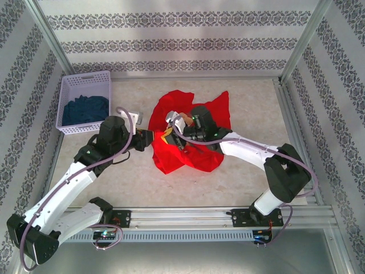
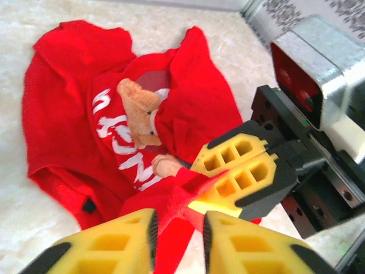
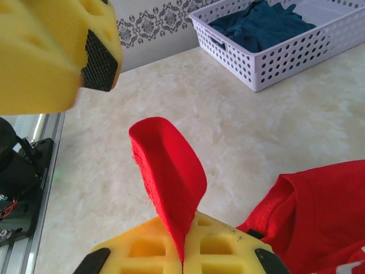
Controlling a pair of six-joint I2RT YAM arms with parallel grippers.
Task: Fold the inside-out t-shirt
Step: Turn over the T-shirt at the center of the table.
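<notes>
The inside-out t-shirt (image 1: 197, 114) lies crumpled in the middle of the table, bright red with white lettering and a tan bear print (image 2: 140, 114). My right gripper (image 3: 183, 254) is shut on a raised fold of its edge (image 3: 171, 171), and in the left wrist view that gripper (image 2: 197, 185) pinches the cloth from the right. My left gripper (image 2: 179, 220) sits just left of it at the shirt's near-left edge, open by a narrow gap. A strip of red cloth runs loosely through that gap. In the top view both grippers (image 1: 158, 140) (image 1: 171, 135) meet over the shirt's left side.
A white perforated basket (image 1: 85, 75) with dark blue cloth (image 1: 85, 109) stands at the back left; it is also in the right wrist view (image 3: 296, 54). Metal frame posts and patterned walls ring the marble-look table (image 1: 251, 103). A rail (image 1: 188, 216) runs along the near edge.
</notes>
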